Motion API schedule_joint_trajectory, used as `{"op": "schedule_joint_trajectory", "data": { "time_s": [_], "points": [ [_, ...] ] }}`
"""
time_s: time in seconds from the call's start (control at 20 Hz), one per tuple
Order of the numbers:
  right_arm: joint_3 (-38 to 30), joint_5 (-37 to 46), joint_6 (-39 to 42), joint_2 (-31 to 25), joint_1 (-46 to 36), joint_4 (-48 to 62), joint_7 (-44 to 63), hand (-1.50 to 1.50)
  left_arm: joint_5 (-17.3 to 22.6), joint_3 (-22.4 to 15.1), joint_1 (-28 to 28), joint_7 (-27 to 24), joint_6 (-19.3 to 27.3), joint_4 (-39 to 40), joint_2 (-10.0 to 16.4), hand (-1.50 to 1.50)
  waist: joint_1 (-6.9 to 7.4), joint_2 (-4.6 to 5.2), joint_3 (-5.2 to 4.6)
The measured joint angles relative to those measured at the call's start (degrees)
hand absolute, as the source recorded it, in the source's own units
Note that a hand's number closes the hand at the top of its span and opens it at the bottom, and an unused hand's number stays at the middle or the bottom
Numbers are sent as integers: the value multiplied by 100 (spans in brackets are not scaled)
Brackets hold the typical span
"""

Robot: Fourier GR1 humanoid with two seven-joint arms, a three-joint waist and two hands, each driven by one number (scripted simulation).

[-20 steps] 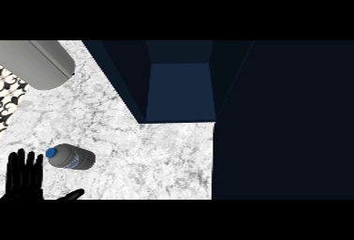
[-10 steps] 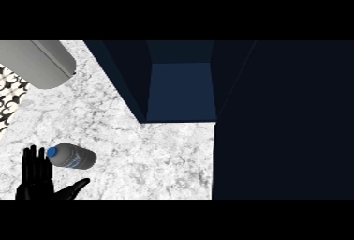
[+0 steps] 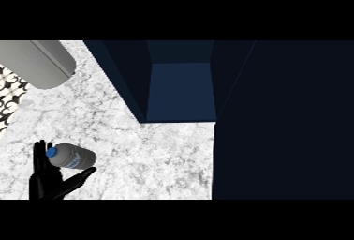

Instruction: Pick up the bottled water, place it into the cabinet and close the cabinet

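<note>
At the counter's (image 3: 155, 161) lower left corner, you see one bottled water (image 3: 72, 158) standing upright, its blue cap near the fingers of the left hand (image 3: 50, 185). The hand is open, with fingers straight and thumb spread, and the bottle stands between them. One cabinet (image 3: 180, 89) stands farther back, its blue interior showing, well apart from the bottle. Marbled counter lies between them. One grey cylinder (image 3: 41, 63) lies at the upper left, beside one patterned surface (image 3: 8, 96).

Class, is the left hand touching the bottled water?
Cannot tell: the head view shows the left hand abutting the bottled water, no visible gap, contact unconfirmed.
</note>
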Motion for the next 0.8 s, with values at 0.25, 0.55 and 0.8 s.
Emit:
{"op": "schedule_joint_trajectory", "data": {
  "time_s": [0.25,0.55,0.8],
  "points": [
    [-112,-26,100,11,82,18,-100,-150,172,131,-293,-383,-465,691,45,-150,4,0,-1],
    [-191,-45,212,73,250,37,-271,-150,431,269,-702,-695,-1107,1362,103,-150,-13,-1,-2],
    [-307,-75,233,87,253,48,-257,-150,550,333,-908,-894,-1423,1670,150,150,11,-2,1]
  ]
}}
